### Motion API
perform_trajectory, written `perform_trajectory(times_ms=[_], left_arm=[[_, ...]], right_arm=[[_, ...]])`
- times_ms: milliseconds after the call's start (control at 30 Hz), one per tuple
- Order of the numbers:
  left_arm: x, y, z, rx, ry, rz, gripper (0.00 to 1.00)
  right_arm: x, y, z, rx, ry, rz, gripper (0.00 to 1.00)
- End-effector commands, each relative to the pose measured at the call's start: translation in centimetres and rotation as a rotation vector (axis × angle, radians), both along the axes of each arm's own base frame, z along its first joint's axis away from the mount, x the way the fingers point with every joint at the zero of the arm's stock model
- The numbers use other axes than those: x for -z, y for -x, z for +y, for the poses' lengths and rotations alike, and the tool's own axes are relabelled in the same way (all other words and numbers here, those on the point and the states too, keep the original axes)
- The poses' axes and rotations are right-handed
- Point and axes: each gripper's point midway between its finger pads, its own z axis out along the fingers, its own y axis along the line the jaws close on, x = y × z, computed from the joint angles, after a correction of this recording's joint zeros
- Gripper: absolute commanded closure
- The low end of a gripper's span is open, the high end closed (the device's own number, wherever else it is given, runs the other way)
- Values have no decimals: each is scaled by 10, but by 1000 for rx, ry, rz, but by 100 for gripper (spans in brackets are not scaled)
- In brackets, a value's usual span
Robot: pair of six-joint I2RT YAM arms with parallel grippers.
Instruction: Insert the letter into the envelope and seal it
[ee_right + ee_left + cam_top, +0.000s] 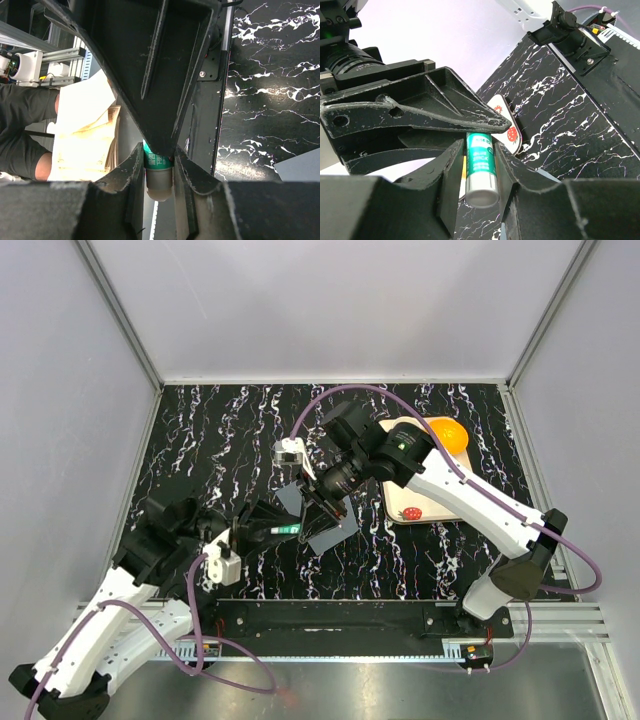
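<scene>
While tip-to-tip, left gripper (pixel 479 150), right gripper (pixel 158 152)

Plain white walls (pixel 330 300) boxed in the black marbled table (pixel 210 430). An aluminium rail (pixel 570 618) ran along its near edge.

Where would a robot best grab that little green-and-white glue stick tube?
Probably across its round barrel near one end, coming in along its length and closing on opposite sides. The green-and-white glue stick is a slim straight cylinder, so its sides give a square pinch; the right arm's fingers hold it that way.
</scene>
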Motion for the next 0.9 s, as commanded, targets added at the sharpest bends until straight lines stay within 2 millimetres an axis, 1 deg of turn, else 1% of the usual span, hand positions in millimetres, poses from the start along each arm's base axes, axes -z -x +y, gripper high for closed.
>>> perform_trajectory(times_ms=[0, 100, 233, 333, 367, 400, 433, 500, 533, 567, 600, 633, 667, 700, 733, 767, 800, 833, 867], left_arm=[[-7, 3, -6, 43, 32, -42, 64], [-6, 2, -8, 46, 30, -33, 64], [-6, 3, -10, 47, 29, -31, 70], [-6, 4, -11, 46, 25, 4, 84], [-6, 5, -11, 46, 24, 14, 95], [-6, 5, -11, 42, 23, 23, 98], [-5, 3, -10, 23, 20, 52, 100], [-4, 0, -9, -14, 22, 91, 100], [-5, -7, -8, -67, 26, 151, 100], [-5, -9, -6, -99, 31, 180, 100], [-1, -18, -5, -169, 30, 256, 100], [4, -22, -3, -204, 19, 287, 100], [8, -27, -1, -239, 9, 305, 100], [13, -37, 2, -312, 3, 350, 100], [18, -42, 4, -355, -9, 394, 100], [26, -49, 5, -397, -29, 429, 100], [33, -55, 8, -438, -49, 446, 100], [49, -57, 9, -460, -103, 487, 100], [60, -59, 10, -477, -129, 509, 100]], right_arm=[[-13, 2, 4, -17, -56, 8, 100], [-14, 3, 5, -22, -62, 10, 100], [-13, 3, 5, -22, -59, 14, 100], [-12, 2, 6, -15, -57, 15, 100], [-12, 2, 6, -17, -56, 16, 100], [-13, 2, 5, -15, -57, 18, 88], [-13, 2, 5, -12, -56, 14, 81], [-15, -2, 4, 7, -57, 3, 60], [-17, -6, 3, 30, -53, 3, 47], [-19, -17, -2, 68, -53, 6, 41], [-21, -25, -5, 95, -55, 7, 35], [-22, -36, -8, 135, -49, 19, 26], [-21, -45, -13, 168, -39, 25, 22], [-20, -68, -24, 240, -31, 26, 18], [-17, -82, -30, 284, -18, 16, 14], [-9, -94, -37, 322, 12, 28, 12], [0, -122, -53, 413, 43, 18, 12], [8, -134, -59, 453, 69, 22, 12], [23, -149, -66, 491, 109, 40, 12]])
